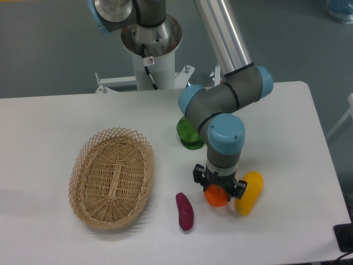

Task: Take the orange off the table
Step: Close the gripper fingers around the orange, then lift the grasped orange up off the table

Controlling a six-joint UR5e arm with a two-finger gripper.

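The orange (pixel 215 197) is a small round bright-orange fruit on the white table (pixel 49 127), right of centre near the front. My gripper (pixel 220 187) hangs straight down over it, and its black body covers the top of the fruit. The fingers reach down around the orange, but I cannot tell from this view whether they press on it. The orange seems to rest on the table.
A yellow-orange pepper-like vegetable (pixel 249 194) lies just right of the orange, almost touching the gripper. A purple eggplant piece (pixel 185 211) lies to the left. A green object (pixel 189 135) sits behind, partly hidden by the arm. An oval wicker basket (pixel 112 176) stands at the left.
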